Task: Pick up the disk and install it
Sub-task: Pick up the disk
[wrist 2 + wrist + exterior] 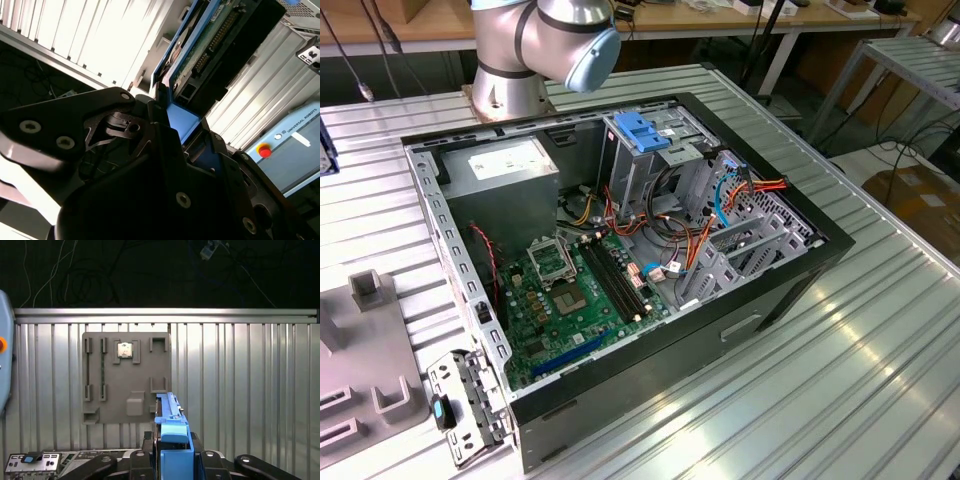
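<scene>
Disk (167, 412) in hand: your end effector (172, 455) has it clamped, jaws drawn narrow against the two flat sides of the blue bracket (174, 435) that frames it.

- Position of the disk: it projects straight out from between the jaws. In the first wrist view you see it edge-on, a thin blue-and-metal blade standing out past the end effector.
- Long axis: it runs directly away from the end effector, in line with the grip rather than across it. In the second wrist view the circuit-board face and its connector row stretch off along that same line.
- Grip point: the hold is at one short end, so most of the disk's length hangs beyond the jaws. Judged from that, any tilt of the wrist swings the far end widely.
- Below, in the first wrist view: ribbed metal counter (250, 390) with a grey fixture plate (125, 407) lying flat on it, a small chip (125, 350) seated in one of its pockets. The disk looks clear of both, with nothing touching it but the jaws.
- Exterior view: open computer case (790, 290) lies on its side on the counter, with the drive cage (665, 165) and its blue tab (642, 130) at the far end near the arm's base (520, 60). The fixture plate sits at the exterior view's left, beside the case.
</scene>
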Tool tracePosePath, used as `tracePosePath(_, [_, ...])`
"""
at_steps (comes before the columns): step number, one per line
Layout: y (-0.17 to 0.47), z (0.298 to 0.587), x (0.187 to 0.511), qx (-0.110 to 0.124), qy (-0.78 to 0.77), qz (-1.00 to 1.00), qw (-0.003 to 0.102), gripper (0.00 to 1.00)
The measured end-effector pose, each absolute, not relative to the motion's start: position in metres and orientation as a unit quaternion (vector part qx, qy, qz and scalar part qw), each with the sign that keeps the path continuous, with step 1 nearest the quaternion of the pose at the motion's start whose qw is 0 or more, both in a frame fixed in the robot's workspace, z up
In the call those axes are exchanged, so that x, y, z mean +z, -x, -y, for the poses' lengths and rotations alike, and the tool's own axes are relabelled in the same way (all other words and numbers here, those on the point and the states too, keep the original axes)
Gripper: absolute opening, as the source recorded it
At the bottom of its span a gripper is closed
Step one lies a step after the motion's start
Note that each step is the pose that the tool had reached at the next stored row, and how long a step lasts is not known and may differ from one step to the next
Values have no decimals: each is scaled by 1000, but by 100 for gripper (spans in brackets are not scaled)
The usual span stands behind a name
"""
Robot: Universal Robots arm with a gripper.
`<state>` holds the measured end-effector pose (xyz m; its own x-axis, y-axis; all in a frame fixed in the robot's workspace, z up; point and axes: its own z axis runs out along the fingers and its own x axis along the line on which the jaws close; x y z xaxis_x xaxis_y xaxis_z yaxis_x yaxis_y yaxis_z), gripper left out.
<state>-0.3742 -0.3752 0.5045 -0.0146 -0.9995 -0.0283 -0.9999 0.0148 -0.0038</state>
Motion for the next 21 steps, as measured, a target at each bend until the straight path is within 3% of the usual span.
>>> tracePosePath(21, [339, 376, 505, 9, 702, -712, 11, 37])
